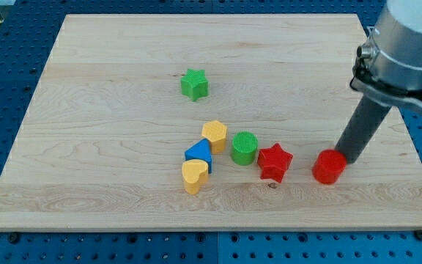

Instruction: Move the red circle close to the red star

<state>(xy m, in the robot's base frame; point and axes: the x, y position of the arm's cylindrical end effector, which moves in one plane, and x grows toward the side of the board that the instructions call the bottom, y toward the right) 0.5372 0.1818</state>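
Note:
The red circle [329, 167] lies on the wooden board [108, 66] at the lower right. The red star [274, 162] sits a short gap to its left, apart from it. My tip [346, 158] is at the red circle's upper right edge, touching or nearly touching it. The rod rises from there toward the view's top right.
A green circle [245, 147] touches the red star's left side. Left of it cluster a yellow hexagon [215, 135], a blue block [198, 154] and a yellow heart [195, 175]. A green star [194, 84] stands alone higher up.

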